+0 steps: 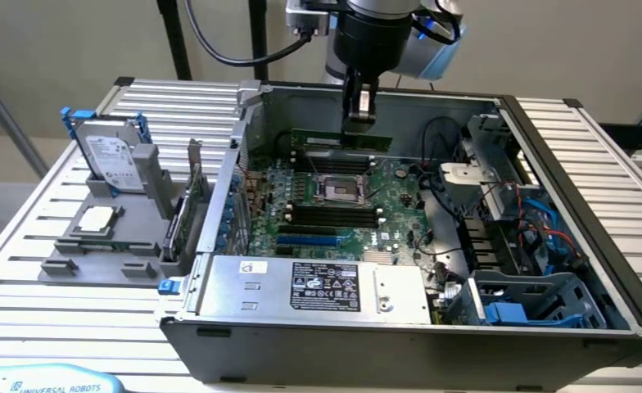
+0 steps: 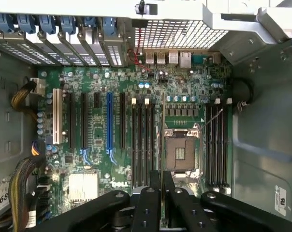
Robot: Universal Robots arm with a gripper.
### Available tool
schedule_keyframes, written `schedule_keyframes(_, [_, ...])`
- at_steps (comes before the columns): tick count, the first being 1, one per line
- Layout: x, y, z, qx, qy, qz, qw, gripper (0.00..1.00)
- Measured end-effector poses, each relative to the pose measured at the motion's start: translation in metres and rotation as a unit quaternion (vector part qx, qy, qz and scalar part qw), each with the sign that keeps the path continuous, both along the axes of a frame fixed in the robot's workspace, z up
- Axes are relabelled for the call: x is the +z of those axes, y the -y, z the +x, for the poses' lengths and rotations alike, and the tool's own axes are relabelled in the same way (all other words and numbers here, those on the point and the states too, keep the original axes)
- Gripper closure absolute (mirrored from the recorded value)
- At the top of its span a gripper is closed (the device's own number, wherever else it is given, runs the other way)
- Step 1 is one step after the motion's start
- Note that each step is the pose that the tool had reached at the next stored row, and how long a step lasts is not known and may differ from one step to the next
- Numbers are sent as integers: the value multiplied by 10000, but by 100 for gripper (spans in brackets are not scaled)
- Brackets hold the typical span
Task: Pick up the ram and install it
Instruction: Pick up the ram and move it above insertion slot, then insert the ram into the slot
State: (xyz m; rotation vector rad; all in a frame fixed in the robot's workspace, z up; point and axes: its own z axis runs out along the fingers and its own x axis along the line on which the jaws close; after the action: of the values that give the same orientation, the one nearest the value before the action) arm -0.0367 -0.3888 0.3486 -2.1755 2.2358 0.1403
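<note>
The end effector (image 1: 356,121) hangs inside the open computer case (image 1: 583,246), its fingers pressed together on the ram (image 1: 343,139). It pinches the stick near the middle of its upper edge. In the exterior view the ram hangs level and lengthwise directly beneath the end effector, clear of the motherboard (image 1: 398,196) below it. In the wrist view the end effector (image 2: 161,182) looks straight down, and the ram (image 2: 164,125) shows edge-on as a thin line running out from between the fingertips.

Beneath the end effector and slightly to one side lies the empty processor socket (image 2: 181,152). A bank of black memory slots (image 2: 142,140) lies on one side of the socket and a second bank (image 2: 216,145) on the other. From above, the ram's edge falls between the first bank and the socket, not yet over any slot as far as I can tell.

So the pick-up looks done: the stick is off its holder and in the grip. The install is not done, since the ram is not seated and touches no slot.

Well away from the end effector, outside the case, a grey holder (image 1: 81,262) sits on the surface (image 1: 37,319) with a hard drive (image 1: 114,155) standing in it.
</note>
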Motion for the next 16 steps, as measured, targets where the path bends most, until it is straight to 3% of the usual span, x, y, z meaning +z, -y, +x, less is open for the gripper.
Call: schedule_keyframes(16, [-8, 0, 1, 0, 0, -2, 10000, 86])
